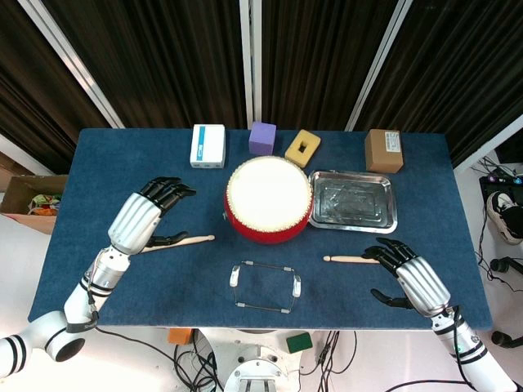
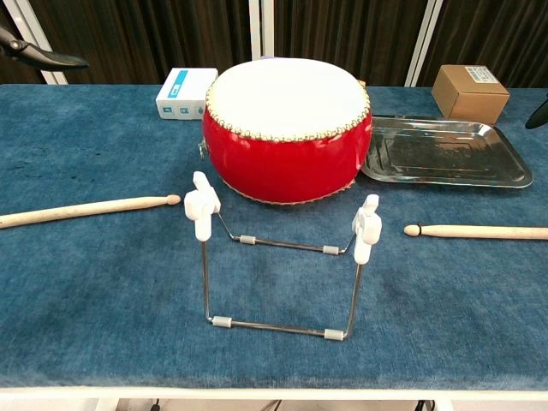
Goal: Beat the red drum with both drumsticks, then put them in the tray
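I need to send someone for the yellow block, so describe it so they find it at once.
Start at the red drum in the middle of the blue table. Just behind it sit two small blocks: take the yellow block beside the purple block. It alone has a rectangular hole through its middle.

The red drum point(image 2: 287, 128) is sitting mid-surface, with the metal tray point(image 2: 445, 154) lying just beside it on the right. One drumstick point(image 2: 86, 210) is lying at left, another point(image 2: 479, 231) at right, a wire stand point(image 2: 282, 265) standing between them.
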Available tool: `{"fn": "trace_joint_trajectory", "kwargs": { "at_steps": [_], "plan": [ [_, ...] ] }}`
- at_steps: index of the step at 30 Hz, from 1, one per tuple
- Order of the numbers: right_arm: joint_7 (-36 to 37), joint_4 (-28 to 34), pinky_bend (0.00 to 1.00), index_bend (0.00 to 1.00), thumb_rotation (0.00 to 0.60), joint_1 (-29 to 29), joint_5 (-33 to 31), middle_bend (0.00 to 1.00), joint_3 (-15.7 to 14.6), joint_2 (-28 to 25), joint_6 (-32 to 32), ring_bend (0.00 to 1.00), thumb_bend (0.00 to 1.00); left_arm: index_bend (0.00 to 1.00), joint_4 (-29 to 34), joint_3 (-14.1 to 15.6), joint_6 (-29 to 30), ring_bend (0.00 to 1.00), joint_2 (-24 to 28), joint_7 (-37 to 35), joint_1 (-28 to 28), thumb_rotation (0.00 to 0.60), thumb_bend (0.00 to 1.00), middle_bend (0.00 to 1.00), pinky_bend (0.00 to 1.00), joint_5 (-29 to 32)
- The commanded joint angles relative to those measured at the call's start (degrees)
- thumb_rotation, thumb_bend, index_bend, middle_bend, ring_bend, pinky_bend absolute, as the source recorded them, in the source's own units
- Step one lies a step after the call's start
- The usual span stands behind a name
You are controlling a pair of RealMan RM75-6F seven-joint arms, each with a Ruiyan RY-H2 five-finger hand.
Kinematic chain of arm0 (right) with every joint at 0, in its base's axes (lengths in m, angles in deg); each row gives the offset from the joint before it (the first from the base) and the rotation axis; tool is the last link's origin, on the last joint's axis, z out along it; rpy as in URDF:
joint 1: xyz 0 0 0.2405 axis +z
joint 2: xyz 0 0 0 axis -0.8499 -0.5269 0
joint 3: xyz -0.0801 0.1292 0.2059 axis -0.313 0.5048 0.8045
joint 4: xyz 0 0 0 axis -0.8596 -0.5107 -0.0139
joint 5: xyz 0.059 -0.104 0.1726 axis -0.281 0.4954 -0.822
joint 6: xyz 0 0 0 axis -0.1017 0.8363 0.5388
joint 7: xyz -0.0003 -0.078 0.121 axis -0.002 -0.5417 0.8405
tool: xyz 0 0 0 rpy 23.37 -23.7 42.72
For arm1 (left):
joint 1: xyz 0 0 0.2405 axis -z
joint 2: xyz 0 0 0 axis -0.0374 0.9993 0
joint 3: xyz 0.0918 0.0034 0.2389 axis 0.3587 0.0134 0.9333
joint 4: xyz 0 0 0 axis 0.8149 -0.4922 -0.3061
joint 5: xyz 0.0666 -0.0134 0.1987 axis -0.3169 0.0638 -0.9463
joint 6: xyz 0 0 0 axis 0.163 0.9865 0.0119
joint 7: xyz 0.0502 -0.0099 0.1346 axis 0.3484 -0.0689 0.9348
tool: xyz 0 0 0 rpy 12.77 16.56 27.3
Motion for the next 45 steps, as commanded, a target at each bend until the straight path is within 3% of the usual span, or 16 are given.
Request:
{"fn": "trace_joint_trajectory", "kwargs": {
  "at_steps": [1, 5, 11, 25, 33, 45],
  "plan": [
    [0.5, -0.4, 0.23, 0.32, 0.600, 0.1, 0.5, 0.29, -0.3, 0.3, 0.9, 0.11, 0.18, 0.25, 0.0, 0.2, -0.9, 0.18, -0.1, 0.6, 0.6, 0.600, 0.13, 0.26, 0.23, 0.9],
    [0.9, -0.7, 0.23, 0.33, 0.600, -0.2, 0.3, 0.29, -0.3, 0.0, 2.1, 0.11, 0.18, 0.26, 0.6, 1.1, -4.5, 0.18, 0.7, 3.2, 0.7, 0.600, 0.12, 0.26, 0.23, 4.6],
    [0.2, -0.6, 0.23, 0.34, 0.600, -1.4, 0.7, 0.30, -0.3, -1.2, 5.4, 0.11, 0.18, 0.30, 3.3, 2.2, -11.5, 0.18, 0.9, 9.7, 0.7, 0.600, 0.14, 0.26, 0.23, 15.1],
    [0.0, -0.6, 0.23, 0.34, 0.600, -3.0, 0.6, 0.30, -0.8, -2.3, 8.2, 0.11, 0.18, 0.38, -0.6, 3.7, -18.6, 0.18, -11.2, 24.2, 4.7, 0.600, 0.22, 0.25, 0.22, 30.2],
    [-0.3, -0.5, 0.23, 0.34, 0.600, -3.2, -0.1, 0.30, -0.9, -2.6, 8.0, 0.11, 0.18, 0.39, -4.1, 4.8, -13.6, 0.18, -16.4, 37.1, 4.8, 0.600, 0.24, 0.25, 0.21, 38.8],
    [0.0, -0.8, 0.23, 0.34, 0.600, -3.2, -0.6, 0.30, -1.0, -2.0, 7.4, 0.11, 0.18, 0.45, -8.4, 3.8, -13.9, 0.18, -19.4, 36.1, 4.6, 0.600, 0.29, 0.25, 0.21, 42.7]
  ]
}}
